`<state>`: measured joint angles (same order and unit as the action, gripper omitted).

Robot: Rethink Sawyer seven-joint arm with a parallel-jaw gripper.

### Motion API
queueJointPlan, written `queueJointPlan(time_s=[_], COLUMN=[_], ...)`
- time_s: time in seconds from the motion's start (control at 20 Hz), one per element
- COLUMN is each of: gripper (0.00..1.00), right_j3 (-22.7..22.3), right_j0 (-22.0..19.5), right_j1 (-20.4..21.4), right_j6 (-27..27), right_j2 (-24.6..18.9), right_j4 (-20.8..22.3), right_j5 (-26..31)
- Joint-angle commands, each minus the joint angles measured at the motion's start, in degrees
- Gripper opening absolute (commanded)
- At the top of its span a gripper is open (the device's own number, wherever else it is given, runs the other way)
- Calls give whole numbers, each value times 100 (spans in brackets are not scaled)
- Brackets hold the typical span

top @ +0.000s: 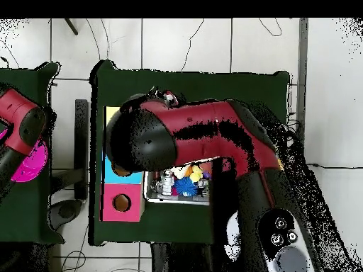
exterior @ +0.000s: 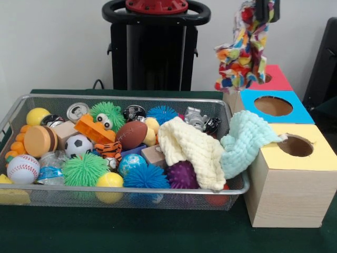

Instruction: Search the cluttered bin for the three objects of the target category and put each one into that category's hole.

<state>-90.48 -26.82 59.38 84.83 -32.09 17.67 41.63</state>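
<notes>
My gripper (exterior: 263, 10) shows at the top right of the front view, shut on the white cloth with multicoloured dots (exterior: 243, 52). The cloth hangs in the air near the bin's front right end, left of the boxes. The wire mesh bin (exterior: 131, 193) holds the cream waffle cloth (exterior: 192, 150) at its right. The pale teal waffle cloth (exterior: 243, 139) drapes over the bin's right rim and touches the yellow-topped box. The hole (exterior: 295, 145) in the yellow top is open and uncovered. In the overhead view my arm (top: 198, 138) hides the gripper and most of the bin (top: 177, 185).
The blue-topped box (exterior: 273, 106) and the red-topped box (exterior: 278, 78) stand behind the yellow one. The bin is full of spiky balls, a small football (exterior: 131, 134), a baseball (exterior: 22, 168) and other toys. The robot's pedestal (exterior: 155, 47) stands behind the bin.
</notes>
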Motion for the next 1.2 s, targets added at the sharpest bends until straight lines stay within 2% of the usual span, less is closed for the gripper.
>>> queueJointPlan(time_s=[0.05,0.65,0.8,1.2], gripper=[0,0,0,0], right_j3=[537,665,797,1013], right_j0=[362,724,848,1051], right_j1=[-252,-642,-833,-1320], right_j6=[1881,1912,1884,1936], right_j2=[723,1111,1266,1548], right_j4=[-104,-254,-206,-263], right_j5=[314,-355,-316,-732])
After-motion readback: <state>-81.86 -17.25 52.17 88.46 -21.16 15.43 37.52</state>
